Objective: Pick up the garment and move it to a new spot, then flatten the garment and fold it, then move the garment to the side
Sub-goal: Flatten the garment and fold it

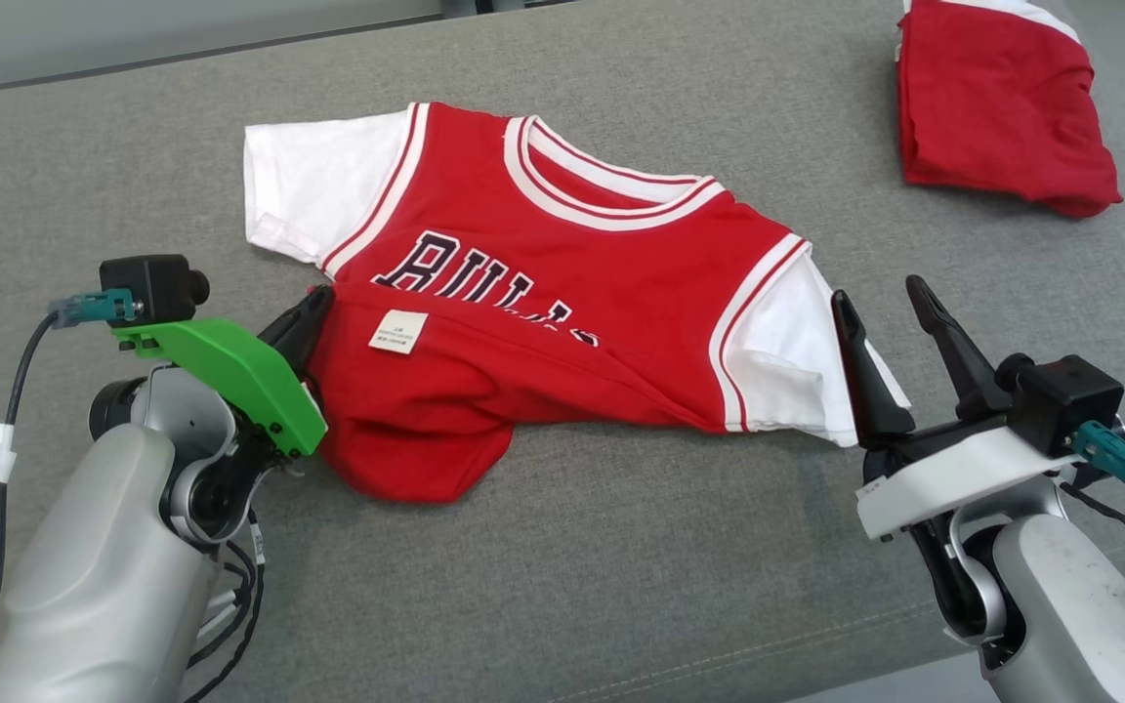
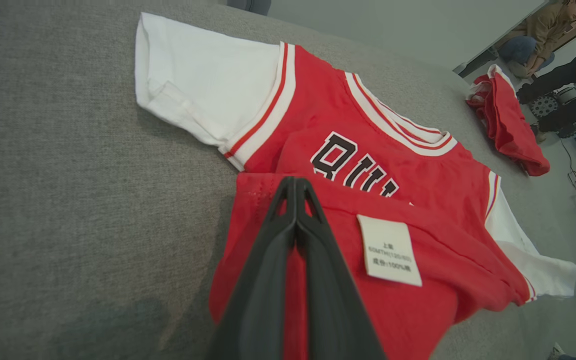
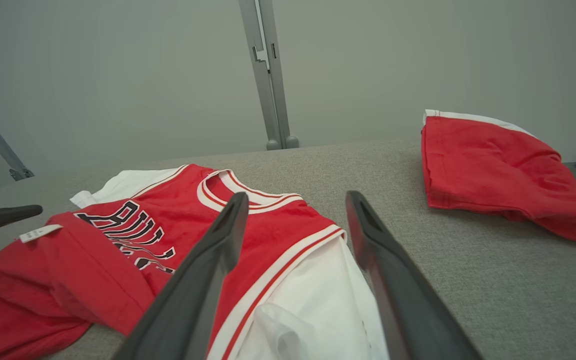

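Lying on the grey worktop (image 1: 621,547), the garment (image 1: 611,273) is judged light and limp, best taken by its edges. Its turned-up hem (image 1: 484,327) is pinched in the shut jaws of the left gripper (image 1: 320,298); those of the right gripper (image 1: 875,291) are spread wide, empty.

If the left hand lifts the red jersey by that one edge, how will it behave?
Likely floppy: the jersey lies rumpled, its lower part flipped up over the lettering. From the left hand's single pinch point, the rest would probably hang and drag. It is probably light too, being thin cloth that settles in soft folds.
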### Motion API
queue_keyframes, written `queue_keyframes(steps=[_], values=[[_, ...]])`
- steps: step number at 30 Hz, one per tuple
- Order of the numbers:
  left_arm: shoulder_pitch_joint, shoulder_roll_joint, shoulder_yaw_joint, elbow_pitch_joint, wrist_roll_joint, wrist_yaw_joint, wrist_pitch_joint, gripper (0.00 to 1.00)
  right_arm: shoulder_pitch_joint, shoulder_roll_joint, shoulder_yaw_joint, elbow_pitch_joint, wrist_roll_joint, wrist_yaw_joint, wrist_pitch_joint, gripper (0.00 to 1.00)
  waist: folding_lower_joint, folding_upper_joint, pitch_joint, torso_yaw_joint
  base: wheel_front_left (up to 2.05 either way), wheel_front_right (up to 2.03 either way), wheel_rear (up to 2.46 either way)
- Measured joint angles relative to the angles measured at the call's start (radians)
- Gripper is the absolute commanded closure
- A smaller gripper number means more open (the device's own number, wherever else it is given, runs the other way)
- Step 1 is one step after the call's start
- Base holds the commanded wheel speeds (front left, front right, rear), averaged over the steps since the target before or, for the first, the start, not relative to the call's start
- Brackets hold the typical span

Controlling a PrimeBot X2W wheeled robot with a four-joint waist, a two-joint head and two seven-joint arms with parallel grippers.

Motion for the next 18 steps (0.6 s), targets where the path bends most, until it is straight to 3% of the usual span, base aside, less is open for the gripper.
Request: queue_keyframes(steps=[8, 9, 10, 11, 12, 13, 16, 18], values=[[-0.004, 0.020, 0.007, 0.022, 0.002, -0.007, -0.013, 1.00, 0.006, -0.002, 0.015, -0.005, 0.000, 0.000, 0.012, 0.00, 0.0000, 0.0000, -0.004, 0.027, 0.00, 0.00, 0.00], [-0.004, 0.020, 0.008, 0.024, 0.002, -0.007, -0.013, 0.85, 0.006, -0.002, 0.016, -0.006, 0.000, 0.000, 0.013, 0.00, 0.0000, 0.0000, -0.003, 0.027, 0.00, 0.00, 0.00], [-0.004, 0.018, 0.008, 0.026, 0.002, -0.007, -0.013, 0.64, 0.006, -0.003, 0.016, -0.007, 0.000, 0.000, 0.013, 0.00, 0.0000, 0.0000, -0.003, 0.027, 0.00, 0.00, 0.00], [-0.004, 0.017, 0.008, 0.030, 0.001, -0.007, -0.013, 0.52, 0.006, -0.003, 0.016, -0.007, 0.000, 0.000, 0.014, 0.00, 0.0000, 0.0000, -0.002, 0.027, 0.00, 0.00, 0.00], [-0.004, 0.016, 0.008, 0.035, 0.000, -0.007, -0.013, 0.27, 0.006, -0.003, 0.016, -0.008, 0.000, 0.000, 0.016, 0.00, 0.0000, 0.0000, -0.002, 0.027, 0.00, 0.00, 0.00], [-0.004, 0.016, 0.008, 0.043, 0.000, -0.007, -0.013, 0.09, 0.006, -0.003, 0.016, -0.008, 0.000, 0.000, 0.016, 0.00, 0.0000, 0.0000, -0.001, 0.026, 0.00, 0.00, 0.00], [-0.004, 0.016, 0.016, 0.056, -0.011, -0.007, -0.011, 0.00, 0.006, -0.002, 0.022, -0.012, 0.000, 0.000, 0.020, 0.00, 0.0000, 0.0000, 0.002, 0.019, 0.00, 0.00, 0.00], [-0.004, 0.014, 0.023, 0.059, -0.025, -0.008, -0.003, 0.00, 0.005, -0.002, 0.024, -0.013, 0.000, 0.000, 0.022, 0.00, 0.0000, 0.0000, 0.004, 0.012, 0.00, 0.00, 0.00]])
